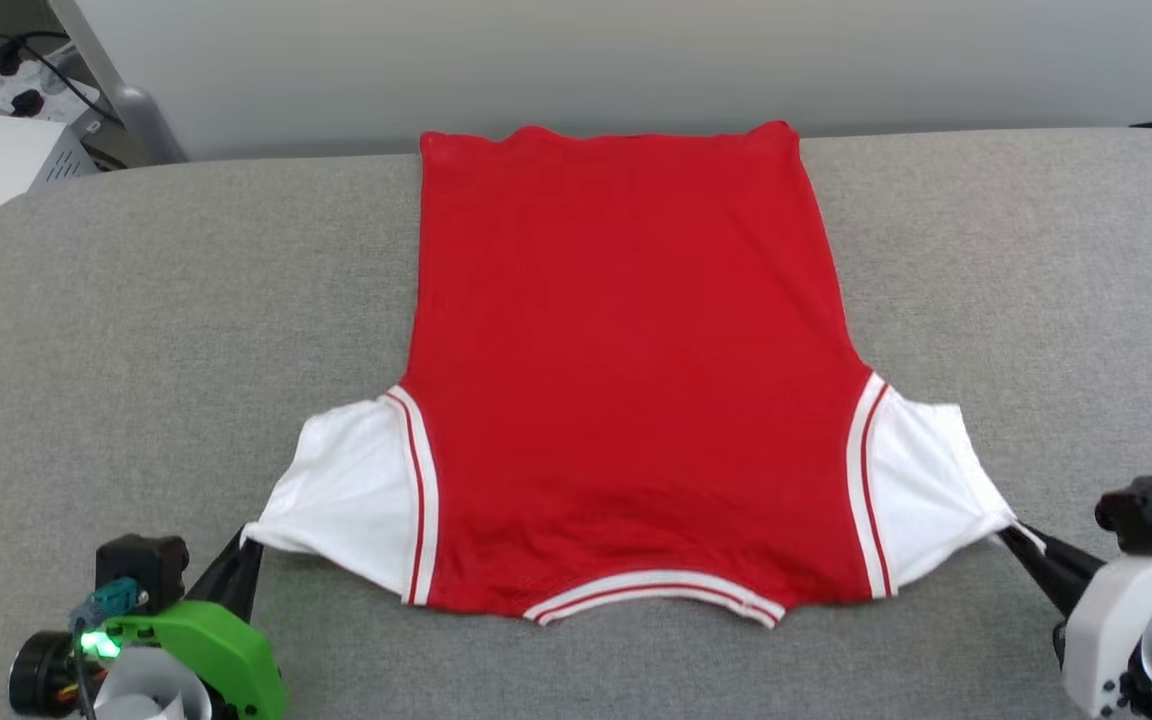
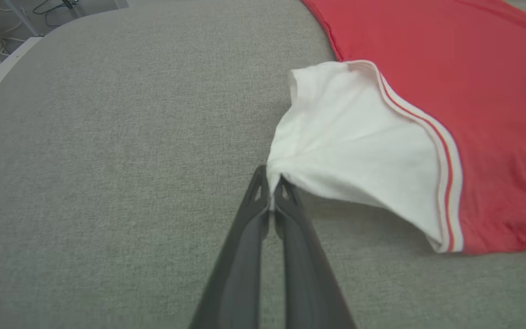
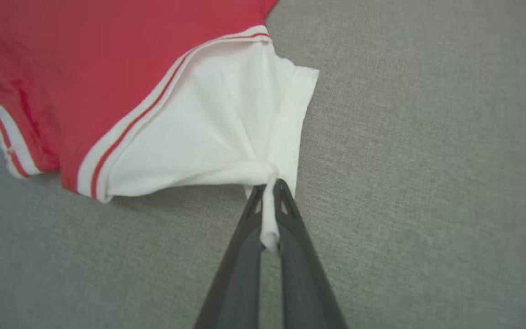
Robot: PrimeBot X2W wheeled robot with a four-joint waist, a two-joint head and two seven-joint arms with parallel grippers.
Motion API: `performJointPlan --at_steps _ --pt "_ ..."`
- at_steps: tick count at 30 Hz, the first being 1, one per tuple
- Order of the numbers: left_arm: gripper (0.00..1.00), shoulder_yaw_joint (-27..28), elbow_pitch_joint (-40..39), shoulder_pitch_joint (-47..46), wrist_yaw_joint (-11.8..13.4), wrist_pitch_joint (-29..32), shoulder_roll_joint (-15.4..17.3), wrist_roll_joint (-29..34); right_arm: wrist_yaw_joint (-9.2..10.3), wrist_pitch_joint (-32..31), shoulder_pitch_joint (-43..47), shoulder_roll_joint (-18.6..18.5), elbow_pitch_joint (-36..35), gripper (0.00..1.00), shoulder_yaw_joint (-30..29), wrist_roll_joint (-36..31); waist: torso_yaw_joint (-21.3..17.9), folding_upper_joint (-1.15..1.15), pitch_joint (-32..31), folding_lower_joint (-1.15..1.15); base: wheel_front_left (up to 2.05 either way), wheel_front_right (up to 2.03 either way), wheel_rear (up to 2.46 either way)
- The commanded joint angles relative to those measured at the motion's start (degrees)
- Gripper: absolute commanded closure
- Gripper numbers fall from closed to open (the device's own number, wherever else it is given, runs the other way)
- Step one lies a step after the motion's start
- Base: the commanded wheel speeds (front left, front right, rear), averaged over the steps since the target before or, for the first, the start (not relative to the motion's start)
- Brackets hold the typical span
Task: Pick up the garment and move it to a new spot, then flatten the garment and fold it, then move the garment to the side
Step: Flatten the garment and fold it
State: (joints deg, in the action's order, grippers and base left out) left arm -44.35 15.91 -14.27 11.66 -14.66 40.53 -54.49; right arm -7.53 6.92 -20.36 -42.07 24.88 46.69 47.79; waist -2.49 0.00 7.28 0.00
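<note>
Red garment point(image 1: 626, 350) flat | left gripper point(image 2: 270, 176) clamped on sleeve point(image 2: 345, 137) — right gripper point(image 3: 270, 187) likewise

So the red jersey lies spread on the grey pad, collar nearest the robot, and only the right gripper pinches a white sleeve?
Not quite: the left gripper is shut on a white sleeve too, as the left wrist view shows. The rest holds: right gripper on the other sleeve, red jersey spread on the grey pad, collar nearest.
</note>
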Motion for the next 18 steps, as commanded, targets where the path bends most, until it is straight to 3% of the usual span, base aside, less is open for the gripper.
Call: performJointPlan --at_steps 1,9,15,16,17,18 --pt "1.0 1.2 -0.2 2.6 0.9 -0.3 -0.2 0.6 0.04 0.6 3.0 -0.4 -0.3 1.0 -1.4 0.1 0.1 0.0 -0.9 0.0 0.0 0.0 0.0" --pt "1.0 4.7 -2.4 10.7 2.6 -0.3 -0.7 1.3 0.04 -2.9 15.2 -0.2 -5.1 1.0 -7.7 0.1 0.2 0.0 -2.0 0.0 0.0 0.0 0.0" --pt "1.0 5.8 -3.9 12.0 2.9 -0.3 -1.8 2.7 0.04 -7.5 18.6 0.5 -8.7 0.98 -12.3 -2.3 0.1 0.0 -1.9 0.0 0.0 0.0 0.0" --pt "1.0 5.9 -4.2 11.7 2.9 -0.3 -1.9 3.1 0.04 -8.2 18.8 0.7 -9.1 0.73 -13.1 -2.6 0.1 0.0 -1.8 0.0 0.0 0.0 0.0" --pt "1.0 5.9 -4.5 11.5 2.9 -0.3 -2.1 3.4 0.04 -8.9 19.0 1.1 -9.5 0.0 -14.3 -2.9 0.2 0.0 -1.6 0.0 0.0 0.0 0.0" --pt "1.0 5.9 -4.8 11.2 2.9 -0.3 -2.2 3.7 0.04 -9.5 19.0 1.3 -9.8 0.0 -15.2 -3.2 0.3 0.0 -1.4 0.0 0.0 0.0 0.0"
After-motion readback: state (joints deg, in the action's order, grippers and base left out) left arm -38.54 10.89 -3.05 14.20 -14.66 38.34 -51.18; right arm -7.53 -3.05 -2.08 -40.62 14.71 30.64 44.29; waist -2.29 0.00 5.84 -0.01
